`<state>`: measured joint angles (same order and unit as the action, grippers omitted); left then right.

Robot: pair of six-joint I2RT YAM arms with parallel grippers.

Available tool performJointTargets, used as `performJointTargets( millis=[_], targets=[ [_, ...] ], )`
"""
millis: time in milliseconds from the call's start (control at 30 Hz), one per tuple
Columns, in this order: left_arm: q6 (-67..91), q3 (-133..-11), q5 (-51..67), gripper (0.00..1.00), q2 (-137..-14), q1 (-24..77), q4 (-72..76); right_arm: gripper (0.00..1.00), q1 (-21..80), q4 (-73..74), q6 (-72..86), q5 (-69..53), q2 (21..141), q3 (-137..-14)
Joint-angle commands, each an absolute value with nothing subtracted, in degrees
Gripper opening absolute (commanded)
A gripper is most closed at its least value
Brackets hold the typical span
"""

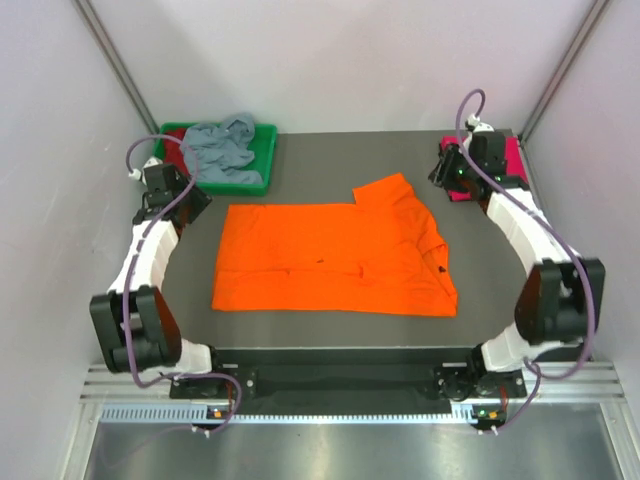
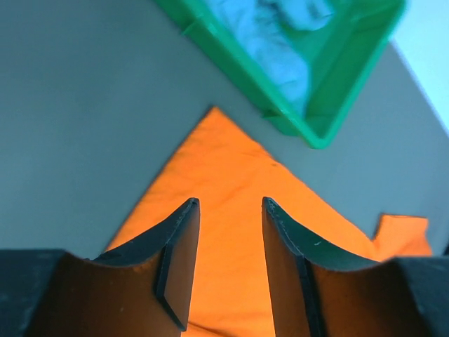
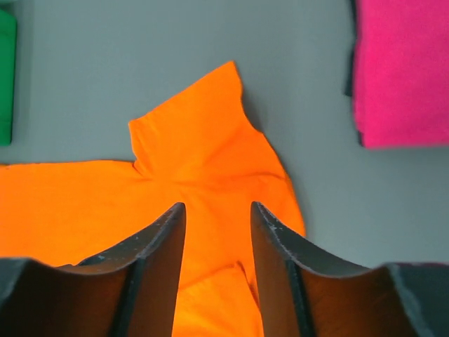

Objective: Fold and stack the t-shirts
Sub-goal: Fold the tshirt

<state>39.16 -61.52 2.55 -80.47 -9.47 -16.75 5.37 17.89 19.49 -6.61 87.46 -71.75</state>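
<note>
From above, the orange t-shirt [image 1: 330, 262] is seen partly folded on the table [image 1: 330, 160]. In the left wrist view, the left gripper [image 2: 229, 207] is shown parted and empty above its corner. In the right wrist view, the right gripper [image 3: 217, 209] is shown likewise, above the sleeve.

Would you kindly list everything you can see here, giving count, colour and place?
orange t-shirt: one, bright orange, partly folded mid-table
grey-blue t-shirt: one, grey-blue, crumpled in the tray
dark red cloth: one bit showing, dark red, tray's left end, mostly hidden
magenta t-shirt: one, magenta pink, folded, far right corner of the table
tray: one, green, far left corner of the table
table: one, dark grey
left gripper: one, black, open and empty, above the orange t-shirt's left part
right gripper: one, black, open and empty, above its right part
</note>
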Motion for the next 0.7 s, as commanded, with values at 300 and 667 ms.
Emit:
performJointTargets(
  millis=[300,667],
  targets=[
    [31.4,-68.6,11.0,0.53,-102.0,-11.0,-9.1,0.5,1.9,17.6,12.3,-26.3,118.6,-98.4],
    [28.8,-71.8,12.3,0.53,-110.8,-10.9,-3.2,0.5,1.4,19.7,13.2,-28.2,138.2,-117.3]
  ],
)
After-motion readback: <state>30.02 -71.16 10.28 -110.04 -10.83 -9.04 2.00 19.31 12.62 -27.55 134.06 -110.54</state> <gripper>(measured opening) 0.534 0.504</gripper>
